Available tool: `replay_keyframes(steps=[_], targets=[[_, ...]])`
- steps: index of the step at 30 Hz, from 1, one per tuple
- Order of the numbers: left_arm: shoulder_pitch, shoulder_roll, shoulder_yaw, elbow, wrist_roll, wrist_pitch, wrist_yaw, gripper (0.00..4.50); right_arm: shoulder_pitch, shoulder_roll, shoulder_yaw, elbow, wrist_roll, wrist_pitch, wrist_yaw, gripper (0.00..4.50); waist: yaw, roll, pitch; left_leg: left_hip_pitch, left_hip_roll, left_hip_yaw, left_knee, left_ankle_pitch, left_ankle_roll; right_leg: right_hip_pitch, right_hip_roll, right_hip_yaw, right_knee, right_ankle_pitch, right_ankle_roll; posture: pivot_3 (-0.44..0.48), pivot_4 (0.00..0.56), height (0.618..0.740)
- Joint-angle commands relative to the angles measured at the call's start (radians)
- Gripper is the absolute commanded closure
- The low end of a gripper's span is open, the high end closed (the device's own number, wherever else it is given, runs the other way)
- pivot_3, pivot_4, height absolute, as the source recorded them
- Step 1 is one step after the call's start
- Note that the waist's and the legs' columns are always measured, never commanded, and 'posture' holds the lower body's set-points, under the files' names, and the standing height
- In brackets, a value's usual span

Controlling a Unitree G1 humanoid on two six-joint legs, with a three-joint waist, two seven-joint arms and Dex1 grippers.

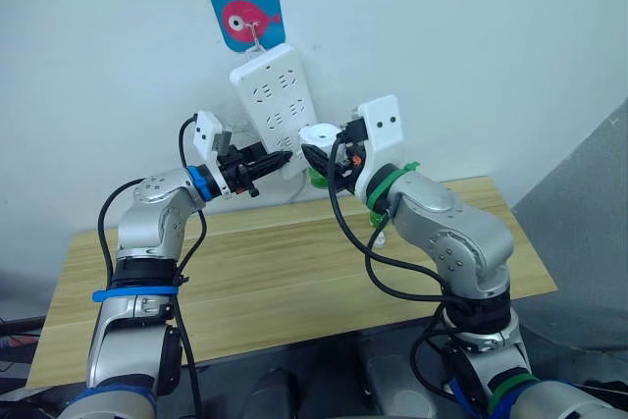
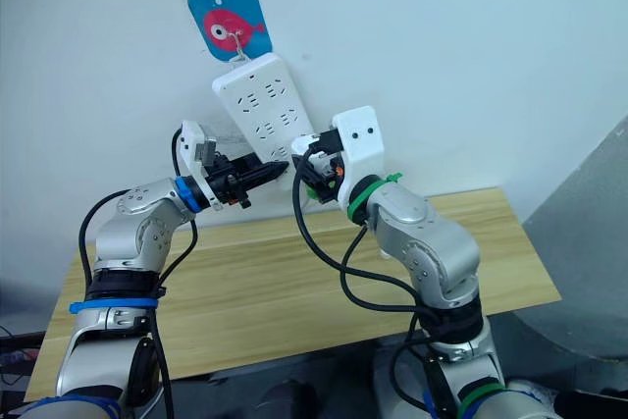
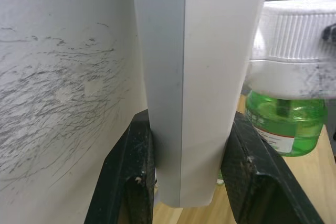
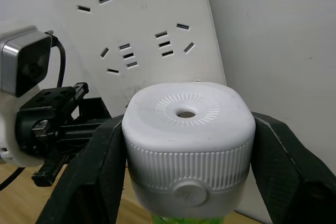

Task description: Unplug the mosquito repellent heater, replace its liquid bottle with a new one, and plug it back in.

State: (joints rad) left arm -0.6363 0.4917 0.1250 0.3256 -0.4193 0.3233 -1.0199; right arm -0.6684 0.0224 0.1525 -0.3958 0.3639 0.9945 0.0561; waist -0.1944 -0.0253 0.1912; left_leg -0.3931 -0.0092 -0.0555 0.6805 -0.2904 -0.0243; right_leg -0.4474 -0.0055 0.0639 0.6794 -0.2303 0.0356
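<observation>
Two pincers meet at the lower end of the power strip, which hangs tilted on the wall above the worktop. The right pincer is closed on the mosquito repellent heater, one black finger against each side of its ribbed white body, with the vented top facing the wrist camera and the green liquid bottle hanging below it. The left pincer grips the strip's bottom edge, one finger on either face (a bracing hold, by the look of it).

The heater sits just beside the strip's lower right corner, its long axis running top to bottle, roughly upright. Its prongs are hidden, so whether they sit in a socket cannot be told. The strip's face lies directly behind the heater from the right pincer, so I judge the coming move runs along that line, perpendicular to the strip, while the left arm steadies it.
</observation>
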Motion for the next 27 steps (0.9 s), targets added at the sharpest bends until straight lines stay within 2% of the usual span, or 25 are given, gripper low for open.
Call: replay_keyframes(steps=[1,15,22,26,27], targets=[[0.018,-0.012,-0.052,-0.073,-0.024,0.004,-0.078,3.20,-0.037,0.021,0.009,0.034,-0.028,-0.062,0.002,1.58,-0.001,0.000,-0.002,0.000,0.000,0.000,0.000,0.000,0.000,0.000,0.000,0.000,0.000,0.000,0.000,-0.177,0.144,0.740],[0.038,-0.014,-0.062,-0.104,-0.045,0.027,-0.099,3.20,-0.085,0.055,0.034,0.203,-0.076,-0.155,0.035,1.58,-0.013,0.000,-0.011,0.007,0.001,0.003,0.000,0.000,0.000,0.003,0.001,0.001,0.002,0.000,0.000,-0.170,0.142,0.740],[0.040,-0.015,-0.054,-0.089,-0.021,0.004,-0.089,3.20,-0.088,0.047,0.040,0.217,-0.095,-0.188,0.054,1.58,-0.023,0.000,-0.012,0.012,0.002,0.003,-0.001,0.000,0.000,0.007,0.002,0.001,0.002,0.000,0.000,-0.171,0.142,0.740],[0.025,-0.007,-0.046,-0.028,0.020,-0.049,-0.074,3.20,-0.081,0.032,0.017,0.174,-0.095,-0.173,0.055,0.16,-0.013,0.000,-0.013,0.011,0.001,0.002,-0.001,0.000,0.000,0.007,0.001,0.001,0.002,0.000,0.000,-0.170,0.141,0.740],[0.021,-0.005,-0.046,-0.014,0.028,-0.063,-0.073,3.20,-0.075,0.026,0.015,0.154,-0.095,-0.159,0.055,0.00,-0.009,-0.001,-0.014,0.009,0.001,0.001,-0.001,0.000,0.000,0.006,0.001,0.000,0.001,0.000,0.000,-0.170,0.141,0.740]])
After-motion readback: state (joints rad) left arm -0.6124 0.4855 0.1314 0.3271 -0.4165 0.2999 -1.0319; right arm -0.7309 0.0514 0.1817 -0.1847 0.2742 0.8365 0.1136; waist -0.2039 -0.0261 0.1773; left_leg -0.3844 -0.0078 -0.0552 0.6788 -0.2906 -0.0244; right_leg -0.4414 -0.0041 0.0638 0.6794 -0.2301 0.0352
